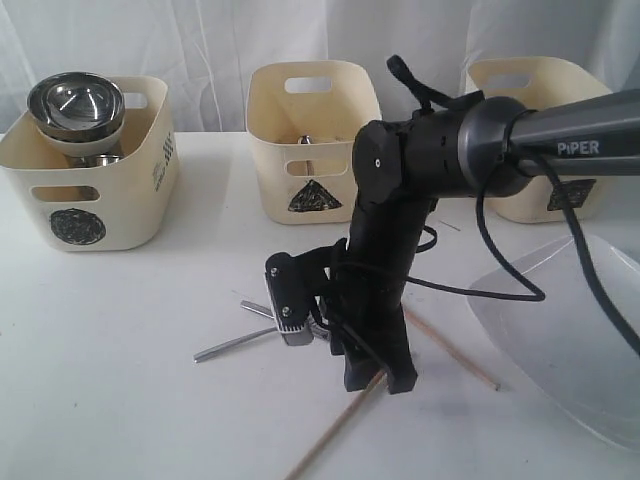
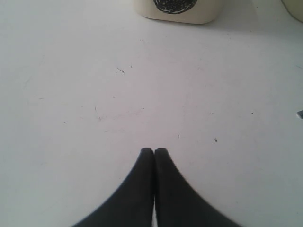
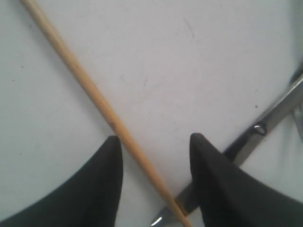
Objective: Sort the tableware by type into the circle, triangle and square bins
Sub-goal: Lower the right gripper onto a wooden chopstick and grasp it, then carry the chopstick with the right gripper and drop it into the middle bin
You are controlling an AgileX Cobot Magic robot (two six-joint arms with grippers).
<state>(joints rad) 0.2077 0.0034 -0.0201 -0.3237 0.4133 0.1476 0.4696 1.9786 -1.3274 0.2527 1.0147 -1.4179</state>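
Note:
My right gripper (image 1: 378, 380) reaches across the middle and points down at the table. In the right wrist view it (image 3: 154, 142) is open, its fingers straddling a wooden chopstick (image 3: 94, 94) that lies on the table over a steel utensil. That chopstick (image 1: 330, 435) runs toward the front edge; a second chopstick (image 1: 455, 352) lies to the right. Steel cutlery (image 1: 225, 347) lies left of the gripper. A steel bowl (image 1: 75, 105) sits atop the circle bin (image 1: 90, 190). The triangle bin (image 1: 313, 150) and square bin (image 1: 540, 140) stand behind. The large white plate (image 1: 570, 330) lies at right. My left gripper (image 2: 154, 150) is shut, empty, over bare table.
The right arm's black cable (image 1: 470, 290) loops down beside the plate. Something steel (image 1: 305, 140) shows inside the triangle bin. The circle bin's base (image 2: 180, 9) shows ahead of the left gripper. The white bowl shows under the steel bowl.

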